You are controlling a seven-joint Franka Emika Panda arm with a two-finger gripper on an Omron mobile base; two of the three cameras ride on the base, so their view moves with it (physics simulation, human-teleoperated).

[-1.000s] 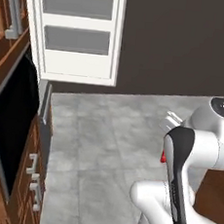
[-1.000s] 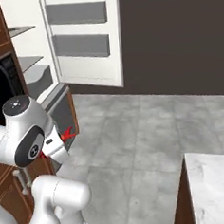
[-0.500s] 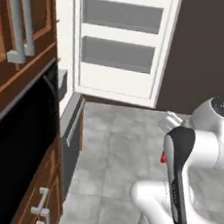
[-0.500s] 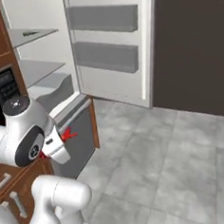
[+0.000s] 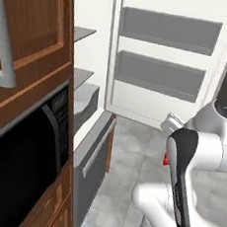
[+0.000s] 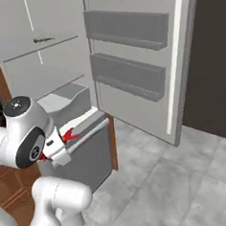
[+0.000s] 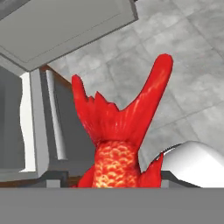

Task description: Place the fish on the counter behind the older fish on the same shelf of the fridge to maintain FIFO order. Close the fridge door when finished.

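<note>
The red-orange fish (image 7: 117, 131) rises tail up from my gripper (image 7: 114, 179), which is shut on its scaly body. In the right base view the gripper (image 6: 64, 140) holds the fish (image 6: 68, 135) low, in front of the open fridge (image 6: 39, 68). A red bit of the fish (image 5: 166, 160) peeks past my forearm. The older fish (image 6: 43, 39) lies as a dark sliver on an upper shelf (image 6: 66, 41). The fridge door (image 6: 135, 70) stands wide open to the right, its two grey bins facing me. The counter is out of view.
A black microwave (image 5: 21, 155) sits in brown cabinets at the left. Below the shelves are a grey drawer bin (image 5: 87, 98) and a grey lower panel with a bar handle (image 6: 89, 150). Grey tiled floor (image 6: 188, 186) lies open to the right.
The whole picture has shifted: the base has moved toward the fridge, so its shelves and door look larger and nearer. The fish stays in the gripper.
</note>
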